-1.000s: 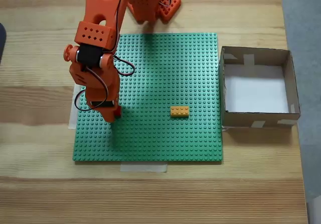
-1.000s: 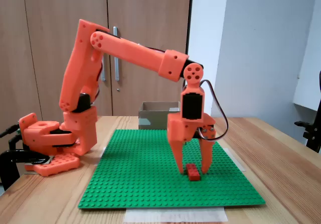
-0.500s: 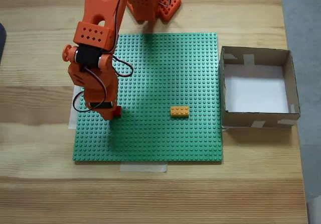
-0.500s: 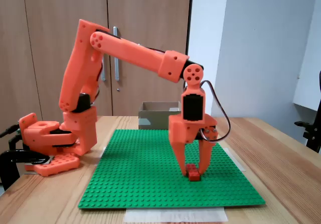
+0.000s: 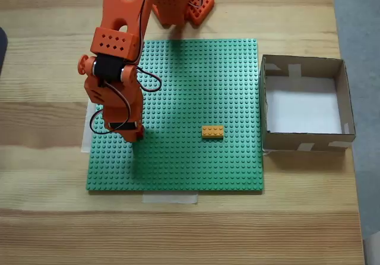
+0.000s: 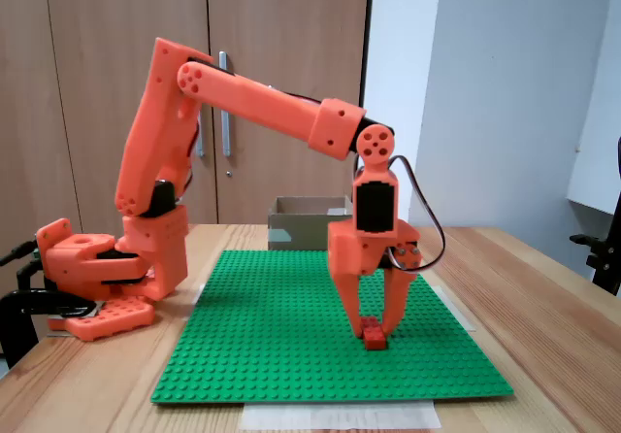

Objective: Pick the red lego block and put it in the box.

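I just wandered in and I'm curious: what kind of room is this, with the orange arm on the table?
Probably an office or small lab used as a hobby robotics bench. A wooden table stands before plain wooden cabinet doors, part of a black stand or clamp shows at the right, and a green studded baseplate is taped down as a work area.

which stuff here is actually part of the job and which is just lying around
Part of the job:
- red lego block, low between the fingers of the end effector
- box, open and to the right of the baseplate in the top-down fixed view

Just lying about:
- orange brick on the green baseplate
- wooden table
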Tool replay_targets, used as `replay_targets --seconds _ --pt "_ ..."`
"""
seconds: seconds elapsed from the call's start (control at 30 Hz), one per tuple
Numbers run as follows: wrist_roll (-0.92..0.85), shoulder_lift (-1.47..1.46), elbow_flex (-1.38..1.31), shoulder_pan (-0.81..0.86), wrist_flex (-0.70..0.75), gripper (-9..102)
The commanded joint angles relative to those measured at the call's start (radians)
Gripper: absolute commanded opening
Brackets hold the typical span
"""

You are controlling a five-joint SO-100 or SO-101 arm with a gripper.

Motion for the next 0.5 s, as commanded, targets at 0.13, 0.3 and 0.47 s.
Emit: replay_targets --seconds 0.13,0.3,0.47 --pt "0.006 0.000 -0.017 -0.008 -0.014 11" --pt "0.006 -0.003 -0.017 -0.006 -0.015 7" --pt "0.011 -0.003 -0.017 -0.005 -0.015 5"
